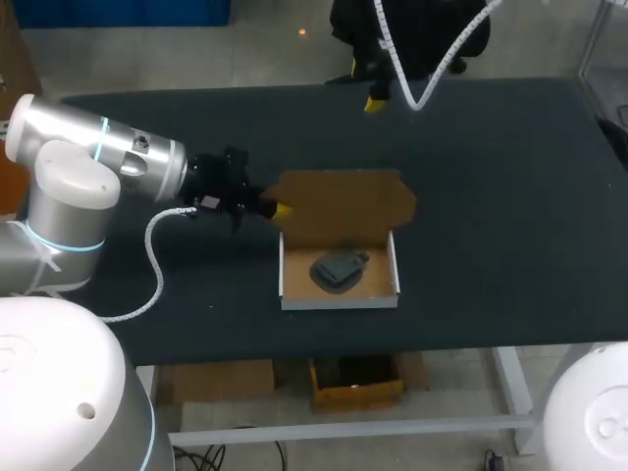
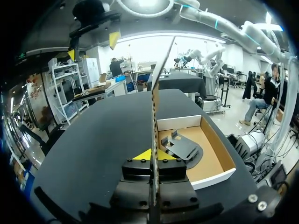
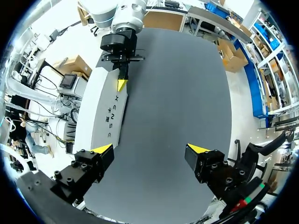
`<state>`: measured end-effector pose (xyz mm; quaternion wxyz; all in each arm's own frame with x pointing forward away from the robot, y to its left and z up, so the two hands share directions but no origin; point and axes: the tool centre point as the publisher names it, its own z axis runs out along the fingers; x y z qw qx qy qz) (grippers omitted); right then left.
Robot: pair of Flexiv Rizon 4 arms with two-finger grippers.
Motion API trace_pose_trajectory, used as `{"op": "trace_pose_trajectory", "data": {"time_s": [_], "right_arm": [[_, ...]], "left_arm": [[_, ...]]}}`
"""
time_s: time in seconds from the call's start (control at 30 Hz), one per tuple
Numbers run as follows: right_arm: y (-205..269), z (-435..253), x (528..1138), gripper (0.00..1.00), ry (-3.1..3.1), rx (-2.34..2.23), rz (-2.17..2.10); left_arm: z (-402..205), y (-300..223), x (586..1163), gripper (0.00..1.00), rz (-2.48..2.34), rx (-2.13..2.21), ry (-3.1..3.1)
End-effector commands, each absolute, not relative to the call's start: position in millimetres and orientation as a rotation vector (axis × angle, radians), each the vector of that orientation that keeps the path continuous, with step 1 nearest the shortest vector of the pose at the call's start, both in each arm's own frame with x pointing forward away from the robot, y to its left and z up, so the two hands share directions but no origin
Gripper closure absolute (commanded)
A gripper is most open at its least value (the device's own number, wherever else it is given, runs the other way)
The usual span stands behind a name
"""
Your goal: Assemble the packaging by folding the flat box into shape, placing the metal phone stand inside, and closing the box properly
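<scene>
Black tabletop (image 1: 510,196) is carrying the whole job at the centre of the head view. Cardboard box (image 1: 339,299) is sitting folded into a shallow tray, with white walls showing on three sides. Metal phone stand (image 1: 337,271) is lying on the tray floor, near its middle. Judgement: folding and loading are looking done, and closing is what is left.

Lid (image 1: 339,201) is rising from the tray's upper edge in the frame, roughly upright, brown face toward the tray. Its tuck flaps are not yet inserted. Left gripper (image 1: 278,208) is reaching in from the left of the frame and pinching the lid's left edge. In the left wrist view the lid is running edge-on between the two yellow tips, and both are pressing against it. Judgement: the lid is sitting about halfway between open and shut.

Right gripper (image 3: 149,149) is hanging at upper middle of the head view, well apart from the box. Its fingers are spread wide with nothing between them.

Hidden or unclear:
- The lid is covering the hinge crease and the wall beneath it in the head view.
- In the right wrist view only the lid's white outer face is showing, so it is blocking the tray and stand.
- The stand is reading as a dark lump from above. The left wrist view is giving a flat base with a raised plate, no finer detail.
- I cannot tell whether the front wall has slots for the flaps.
</scene>
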<state>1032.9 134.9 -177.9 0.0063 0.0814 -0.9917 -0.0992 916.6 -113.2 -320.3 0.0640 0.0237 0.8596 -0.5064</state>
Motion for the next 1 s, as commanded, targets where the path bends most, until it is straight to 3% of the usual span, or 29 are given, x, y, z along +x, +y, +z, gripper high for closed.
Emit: {"op": "trace_pose_trajectory", "data": {"time_s": [0.03, 0.5, 0.57, 0.67, 0.73, 1.0], "right_arm": [[147, -179, 1037, 0.0, -3.063, 0.215, -0.214], [164, -189, 1019, 0.0, -3.076, 0.186, -0.121], [166, -191, 1015, 0.16, -3.078, 0.191, -0.118], [168, -194, 1008, 0.24, -3.085, 0.203, -0.115], [169, -197, 1004, 0.45, -3.093, 0.203, -0.111], [172, -208, 991, 0.49, -3.105, 0.204, -0.093]], "left_arm": [[-321, -113, 917, 1.0, -1.531, 0.074, 2.593], [-321, -113, 917, 1.0, -1.531, 0.074, 2.593], [-321, -113, 917, 1.0, -1.531, 0.074, 2.593], [-321, -113, 917, 1.0, -1.531, 0.074, 2.593], [-321, -113, 917, 1.0, -1.531, 0.074, 2.593], [-321, -113, 917, 1.0, -1.531, 0.074, 2.593]]}}
